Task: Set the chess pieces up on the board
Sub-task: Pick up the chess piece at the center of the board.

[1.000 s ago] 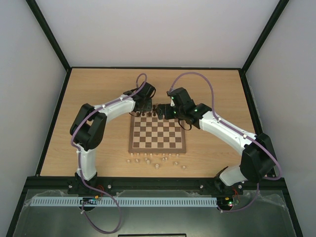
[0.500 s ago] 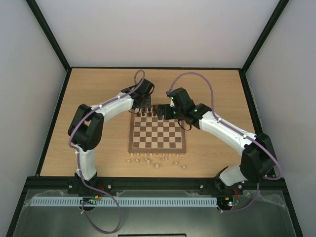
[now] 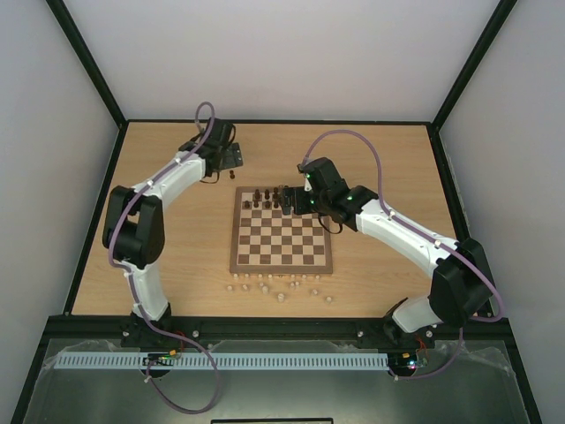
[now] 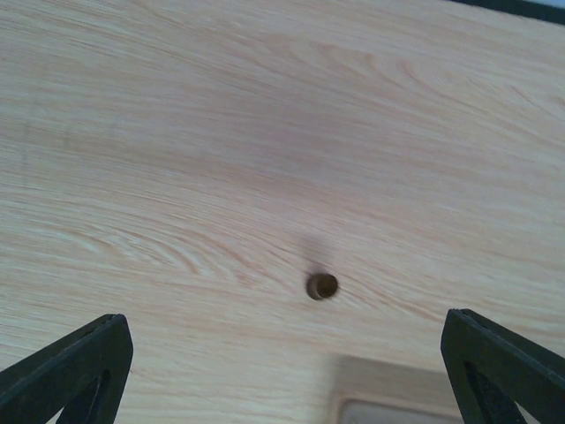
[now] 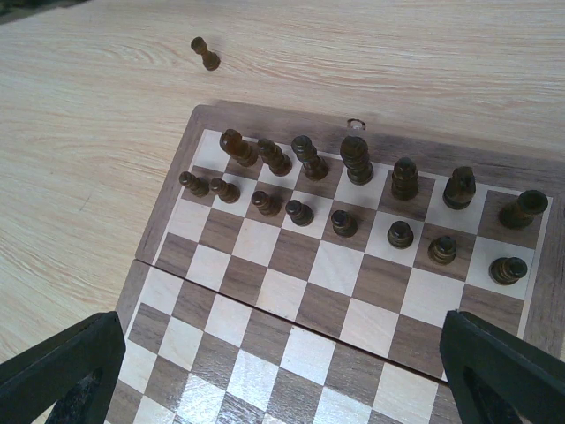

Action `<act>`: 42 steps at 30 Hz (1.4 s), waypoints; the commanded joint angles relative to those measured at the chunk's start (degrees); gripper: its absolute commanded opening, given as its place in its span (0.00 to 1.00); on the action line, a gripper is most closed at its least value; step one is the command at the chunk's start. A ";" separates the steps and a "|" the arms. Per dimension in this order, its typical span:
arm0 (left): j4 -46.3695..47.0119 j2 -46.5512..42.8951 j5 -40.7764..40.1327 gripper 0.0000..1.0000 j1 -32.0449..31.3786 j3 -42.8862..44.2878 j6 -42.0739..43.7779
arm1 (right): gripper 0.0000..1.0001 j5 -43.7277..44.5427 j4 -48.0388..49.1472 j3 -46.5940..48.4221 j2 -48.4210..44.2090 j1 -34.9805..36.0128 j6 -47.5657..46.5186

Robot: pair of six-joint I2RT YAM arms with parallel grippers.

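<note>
**Clerk:** Item: lone dark piece (image 4: 322, 285). Tiny turned wood, dark brown, apparently upright on the bare desk (image 4: 177, 132), low centre in the left wrist view, just beyond the corner of the board (image 5: 282, 300).

**Checker:** Handling?

**Clerk:** Left fingers (image 4: 79, 371) are spread wide and empty, hanging above it. Judged step: fetching this piece. They should centre over it, descend straight and close gently, since so small a figure likely tips at a nudge.

**Checker:** Other chess pieces (image 5: 356, 159)?

**Clerk:** Fifteen, in two rows across the upper half of the right wrist view. The back row appears one short at its left corner. Right fingers (image 5: 71, 367) are spread wide and empty over the board. Pale pieces (image 3: 281, 287) lie scattered on the desk below the board in the top view.
</note>
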 commanded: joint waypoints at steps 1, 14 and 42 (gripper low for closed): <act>1.64 0.30 0.06 0.99 2.88 -0.15 0.02 | 0.99 0.51 0.27 -0.63 -0.90 0.41 0.16; 2.44 2.61 0.50 0.99 5.48 -0.16 -0.29 | 0.99 0.01 0.29 -0.66 -0.72 0.59 0.26; 2.66 10.36 1.92 0.97 1.30 3.19 0.43 | 0.99 -0.53 0.51 -0.71 -0.89 0.93 0.26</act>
